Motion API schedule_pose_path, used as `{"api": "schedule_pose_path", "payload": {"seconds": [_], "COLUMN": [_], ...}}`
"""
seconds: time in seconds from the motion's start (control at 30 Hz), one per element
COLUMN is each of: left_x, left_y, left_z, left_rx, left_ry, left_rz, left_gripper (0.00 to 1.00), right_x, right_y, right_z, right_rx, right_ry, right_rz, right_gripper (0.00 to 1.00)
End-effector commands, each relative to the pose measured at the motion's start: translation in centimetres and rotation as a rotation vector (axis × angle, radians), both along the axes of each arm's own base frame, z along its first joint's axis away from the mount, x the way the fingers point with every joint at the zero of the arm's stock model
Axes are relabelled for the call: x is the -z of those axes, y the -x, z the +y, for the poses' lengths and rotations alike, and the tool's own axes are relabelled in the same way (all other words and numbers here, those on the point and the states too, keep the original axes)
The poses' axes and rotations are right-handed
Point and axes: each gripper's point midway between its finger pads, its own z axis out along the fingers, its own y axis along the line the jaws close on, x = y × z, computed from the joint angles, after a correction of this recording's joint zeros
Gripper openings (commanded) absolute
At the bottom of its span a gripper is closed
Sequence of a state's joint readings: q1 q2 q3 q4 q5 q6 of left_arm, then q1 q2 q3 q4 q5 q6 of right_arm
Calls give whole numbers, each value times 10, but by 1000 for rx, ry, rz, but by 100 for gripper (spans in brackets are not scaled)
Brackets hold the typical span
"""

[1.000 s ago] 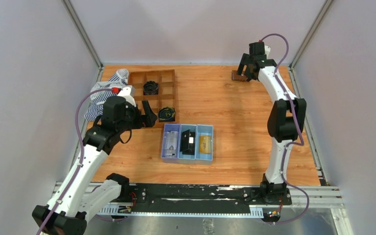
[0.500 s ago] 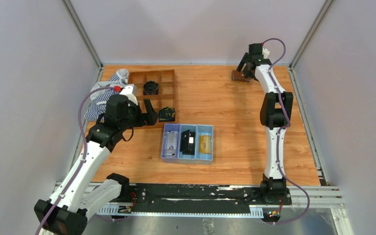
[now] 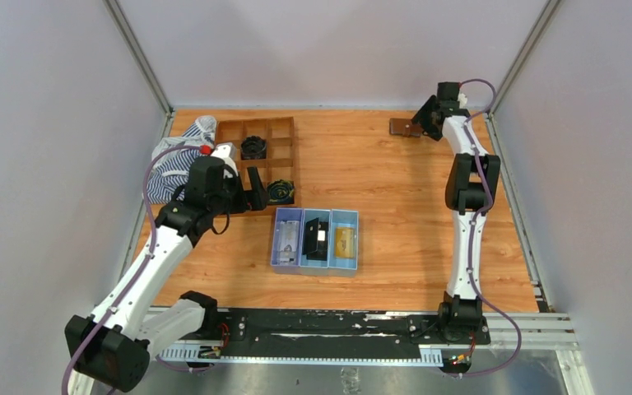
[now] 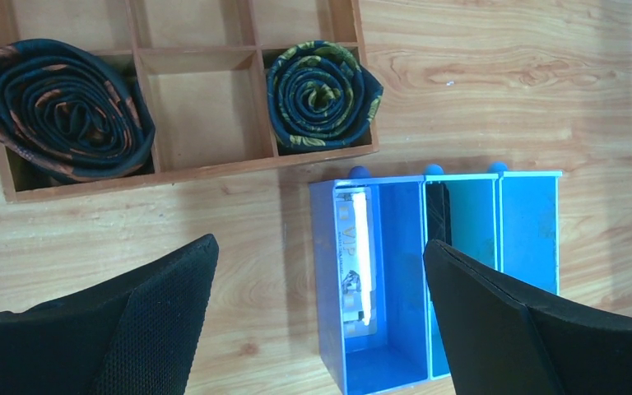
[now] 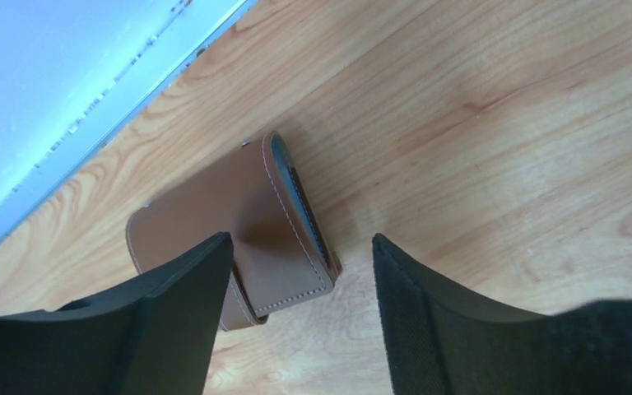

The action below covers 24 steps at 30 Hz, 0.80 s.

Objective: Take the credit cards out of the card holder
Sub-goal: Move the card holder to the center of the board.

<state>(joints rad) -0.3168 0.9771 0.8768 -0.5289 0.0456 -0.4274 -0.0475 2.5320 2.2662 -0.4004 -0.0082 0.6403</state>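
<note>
Both arms' jaws gape; the right pair hides one corner of the card holder (image 5: 214,216).

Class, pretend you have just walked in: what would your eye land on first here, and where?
The bright blue three-compartment plastic tray sits mid-table. At the far right corner, the small brown leather card holder lies folded shut by the open right gripper. Rolled dark patterned ties sit in the brown wooden grid box, far left.

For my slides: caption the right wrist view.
Open right hand over the folded brown card holder on the wooden table.
</note>
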Motion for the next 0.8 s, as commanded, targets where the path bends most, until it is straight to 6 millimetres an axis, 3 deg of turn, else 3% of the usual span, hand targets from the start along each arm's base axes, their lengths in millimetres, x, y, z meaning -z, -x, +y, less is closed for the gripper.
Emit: {"api": "schedule_pose_path", "payload": {"seconds": [0.0,0.2,0.23,0.3,0.43,0.57,0.6,0.67,0.7,0.77], "left_x": [-5,-2,-1,1,7,10,8,6,3,-2], "left_y": [-3,-6,-5,-4,-2,1,1,3,4,7], "left_z": [-5,-12,-13,-13,-17,-28,-33,-43,-49,-65], "left_rx": [5,9,11,12,26,50,63,96,113,160], "left_ry": [22,45,44,42,49,77,87,97,101,104], "left_rz": [-19,-4,-1,4,20,32,25,21,17,12], "left_gripper": [100,100,100,100,100,100,100,100,100,100], "right_x": [11,10,8,2,-14,-27,-19,-34,-23,-34], "right_y": [-3,-3,-2,1,15,56,75,109,128,167], "right_z": [3,3,2,1,2,11,13,16,18,23], "right_rx": [-11,-1,-2,-2,-14,-37,-35,-26,-21,-19], "right_ry": [-78,-162,-163,-164,-160,-176,-184,-185,-193,-195], "right_rz": [-22,-54,-59,-66,-73,-40,-2,7,45,51], "right_gripper": [61,36,30,3,0,0,0,0,0,0]}}
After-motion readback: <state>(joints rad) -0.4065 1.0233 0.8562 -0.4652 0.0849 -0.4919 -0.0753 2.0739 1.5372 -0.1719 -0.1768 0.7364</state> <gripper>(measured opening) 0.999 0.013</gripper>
